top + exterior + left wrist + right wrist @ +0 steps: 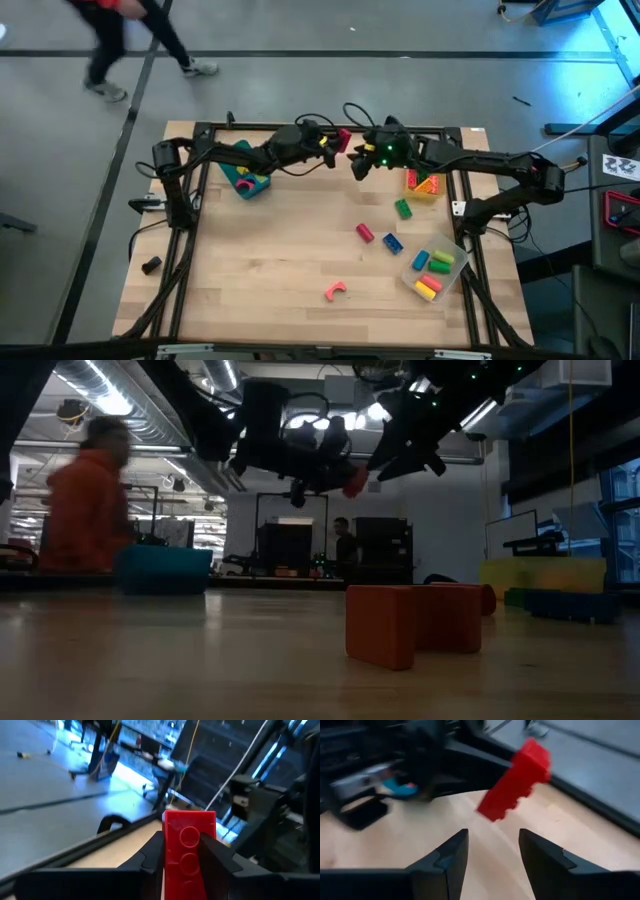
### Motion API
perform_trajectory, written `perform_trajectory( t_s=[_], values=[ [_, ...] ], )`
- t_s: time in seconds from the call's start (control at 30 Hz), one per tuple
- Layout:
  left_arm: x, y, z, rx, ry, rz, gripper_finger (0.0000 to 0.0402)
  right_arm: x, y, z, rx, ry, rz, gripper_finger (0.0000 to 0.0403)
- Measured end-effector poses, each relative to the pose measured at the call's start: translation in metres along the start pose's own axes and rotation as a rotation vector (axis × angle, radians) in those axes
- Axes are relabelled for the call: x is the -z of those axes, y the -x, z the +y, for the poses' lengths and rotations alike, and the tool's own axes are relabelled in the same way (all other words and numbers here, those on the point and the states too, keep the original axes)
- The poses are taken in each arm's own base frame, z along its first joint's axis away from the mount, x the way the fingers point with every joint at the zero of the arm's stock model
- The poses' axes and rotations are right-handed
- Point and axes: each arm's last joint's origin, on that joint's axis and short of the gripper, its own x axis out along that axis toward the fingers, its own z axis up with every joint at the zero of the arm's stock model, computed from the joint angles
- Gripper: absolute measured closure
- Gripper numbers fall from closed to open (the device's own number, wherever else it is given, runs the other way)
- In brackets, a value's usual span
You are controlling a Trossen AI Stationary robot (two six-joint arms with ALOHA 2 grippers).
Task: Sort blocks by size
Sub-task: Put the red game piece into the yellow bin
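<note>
My left gripper (335, 147) is shut on a red brick (345, 137) high above the table's far middle. The brick also shows in the left wrist view (189, 851), the right wrist view (515, 779) and the low view (355, 481). My right gripper (360, 162) is open and empty just right of the brick, its fingers (451, 855) pointing at it without touching. Loose blocks lie on the table: green (403, 208), red cylinder (365, 232), blue (392, 243), and a pink arch (335, 291) lying on its side. My left gripper pinches the red brick between its two fingers (155, 851), which lie on the brick's two long sides (167, 855). The hollow underside (189, 836) is toward the wrist camera and the brick's free end sticks out past the fingertips. The brick is lifted clear of the table.
A teal tray (245, 181) with blocks stands at the far left, a yellow tray (425, 186) at the far right and a clear tray (436, 272) with several blocks at the near right. A black lump (151, 265) lies on the table's left edge. A person (120, 40) walks beyond the far edge.
</note>
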Motion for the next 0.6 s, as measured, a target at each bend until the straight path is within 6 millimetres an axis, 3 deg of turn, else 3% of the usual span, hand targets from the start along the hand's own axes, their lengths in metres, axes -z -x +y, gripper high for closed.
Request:
perform_trajectory(
  t_s=[0.13, 0.6],
  values=[
    [-0.002, 0.001, -0.009, 0.012, 0.007, -0.057, 0.0319, -0.001, 0.000, 0.001, 0.050, 0.008, -0.038, 0.0226],
    [0.000, 0.004, -0.027, 0.029, -0.037, -0.104, 0.0322, -0.008, 0.001, 0.004, -0.020, 0.011, -0.090, 0.0226]
  ],
)
